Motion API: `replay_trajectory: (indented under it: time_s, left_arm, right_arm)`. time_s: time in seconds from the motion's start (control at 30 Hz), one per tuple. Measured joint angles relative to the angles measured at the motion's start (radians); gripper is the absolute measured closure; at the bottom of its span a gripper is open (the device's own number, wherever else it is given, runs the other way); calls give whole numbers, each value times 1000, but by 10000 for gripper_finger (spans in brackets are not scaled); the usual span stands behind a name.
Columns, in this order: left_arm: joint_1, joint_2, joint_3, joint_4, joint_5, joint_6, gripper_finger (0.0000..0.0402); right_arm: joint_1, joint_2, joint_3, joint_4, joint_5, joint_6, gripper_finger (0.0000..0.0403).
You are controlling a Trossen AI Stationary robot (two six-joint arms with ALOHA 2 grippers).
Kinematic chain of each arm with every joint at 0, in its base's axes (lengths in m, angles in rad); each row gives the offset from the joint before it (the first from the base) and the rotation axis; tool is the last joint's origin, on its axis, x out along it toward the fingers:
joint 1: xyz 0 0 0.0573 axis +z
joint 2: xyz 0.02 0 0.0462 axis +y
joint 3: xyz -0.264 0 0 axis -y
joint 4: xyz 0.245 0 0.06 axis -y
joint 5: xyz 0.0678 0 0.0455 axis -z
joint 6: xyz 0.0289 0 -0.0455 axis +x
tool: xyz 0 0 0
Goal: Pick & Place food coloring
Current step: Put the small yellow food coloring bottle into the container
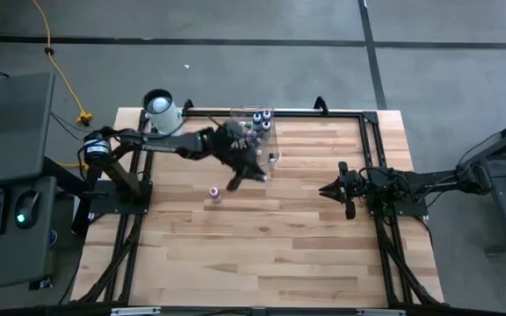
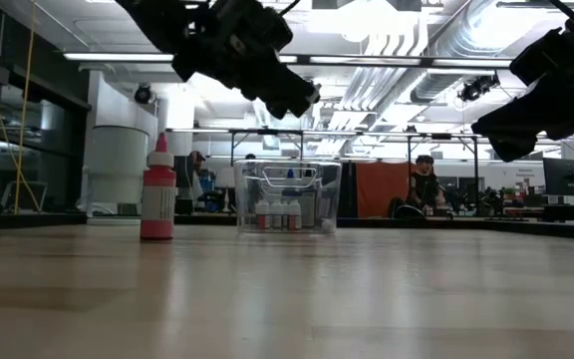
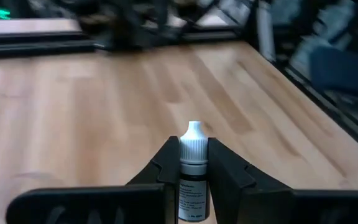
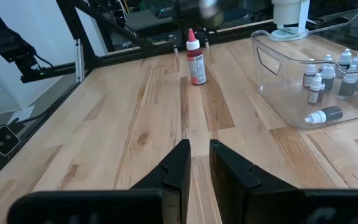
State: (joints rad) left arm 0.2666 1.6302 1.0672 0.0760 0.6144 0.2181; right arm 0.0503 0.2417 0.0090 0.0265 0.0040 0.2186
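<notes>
My left gripper (image 1: 251, 172) hangs over the table just near the clear bin (image 1: 255, 128), shut on one tiny food coloring bottle (image 3: 192, 163) with a white cap and a dark body. Several more tiny bottles stand inside the bin (image 4: 303, 81) on their bases, and one (image 4: 324, 116) lies on its side there. A pink-red bottle (image 1: 214, 193) stands upright on the wood, left of the gripper, and also shows in the low view (image 2: 157, 194) and the right wrist view (image 4: 196, 59). My right gripper (image 1: 332, 189) waits at the table's right, narrowly open, on nothing. My left gripper pinches the bottle between its two fingers (image 3: 229, 177), which lie on either side of the ribbed cap collar and upper body (image 3: 192, 155). The bottle lies along the fingers with its cap tip pointing out past them. It is lifted clear of the table.
A big white cylinder (image 1: 161, 110) stands at the far left corner beside the bin. Black frame rails (image 1: 372, 149) run along the table's edges. Bare wood (image 1: 271, 254) spreads over the near half. People and equipment show in the room behind (image 2: 425, 189).
</notes>
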Motion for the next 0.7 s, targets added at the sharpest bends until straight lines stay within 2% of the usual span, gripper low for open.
replay_trajectory:
  time_s: [0.2, 0.3, 0.4, 0.5, 0.7]
  left_arm:
    - [130, -6, -1, 71, -23, -38, 360]
    - [186, -7, -39, 149, -30, -70, 360]
    - [233, -7, -127, 295, -35, -156, 360]
    - [267, -7, -222, 467, -83, -250, 360]
    - [305, -6, -383, 757, -160, -344, 360]
  right_arm:
    - [0, 0, 0, 0, 0, 0, 349]
    - [0, 0, 0, 0, 0, 0, 351]
    - [0, 0, 0, 0, 0, 0, 352]
    - [0, 0, 0, 0, 0, 0, 350]
    - [0, 0, 0, 0, 0, 0, 352]
